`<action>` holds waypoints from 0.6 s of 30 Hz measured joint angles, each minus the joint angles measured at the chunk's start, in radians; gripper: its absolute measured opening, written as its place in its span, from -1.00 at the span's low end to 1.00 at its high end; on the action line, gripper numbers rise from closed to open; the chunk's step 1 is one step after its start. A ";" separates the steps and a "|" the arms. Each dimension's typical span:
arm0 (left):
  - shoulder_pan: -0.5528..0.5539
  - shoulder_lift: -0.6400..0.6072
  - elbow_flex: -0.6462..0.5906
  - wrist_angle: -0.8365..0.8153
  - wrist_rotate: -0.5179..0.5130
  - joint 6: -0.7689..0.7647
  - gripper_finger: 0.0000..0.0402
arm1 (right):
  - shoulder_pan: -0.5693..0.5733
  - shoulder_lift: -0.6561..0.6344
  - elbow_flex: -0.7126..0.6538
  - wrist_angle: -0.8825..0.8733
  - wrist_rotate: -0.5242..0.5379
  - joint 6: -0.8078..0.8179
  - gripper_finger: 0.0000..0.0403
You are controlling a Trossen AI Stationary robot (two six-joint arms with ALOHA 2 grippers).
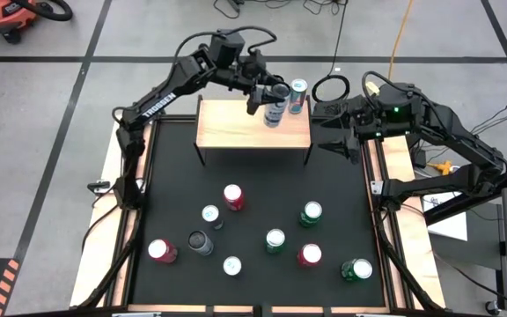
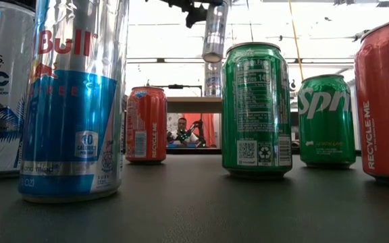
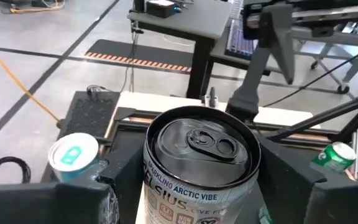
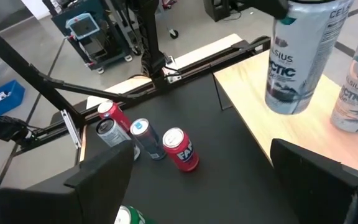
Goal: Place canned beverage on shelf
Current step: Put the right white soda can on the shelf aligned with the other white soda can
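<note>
The left hand (image 1: 275, 99) is holding a slim silver Celsius can (image 1: 275, 113) clamped between its fingers (image 3: 123, 180), gripping it near the top and hanging it upright over the right half of the shelf (image 1: 236, 128), its base clear of the light-wood board in the right wrist view. Just beyond that hand, a second Celsius can (image 1: 298, 95) with a teal lid is standing upright on the shelf near its far right corner, apart from the held one. To the right of the shelf, the right hand (image 1: 324, 132) is waiting level with the board's right edge, its fingers (image 4: 104, 180) spread apart and gripping nothing. Below both hands, on the black bench (image 1: 174, 189), more cans are standing apart from one another: a red can (image 1: 233, 196) nearest the shelf, a silver-blue can (image 1: 210, 215) beside it, a dark can (image 1: 200, 243) and another red can (image 1: 160, 251) toward the left. Toward the right, three green cans (image 1: 312, 213) (image 1: 275, 240) (image 1: 356, 269) and a red one (image 1: 310, 255) are standing across the bench, with a silver can (image 1: 231, 265) at the near edge.
</note>
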 joint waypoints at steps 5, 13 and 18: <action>0.037 0.004 0.000 -0.009 0.080 -0.027 0.23 | 0.001 0.016 0.000 0.002 -0.002 0.023 0.77; 0.031 0.051 0.001 0.028 0.088 -0.040 0.23 | 0.014 0.050 0.000 0.075 -0.006 0.040 0.77; 0.019 0.075 0.001 0.031 0.099 -0.054 0.23 | 0.039 0.078 0.000 0.093 -0.007 0.034 0.77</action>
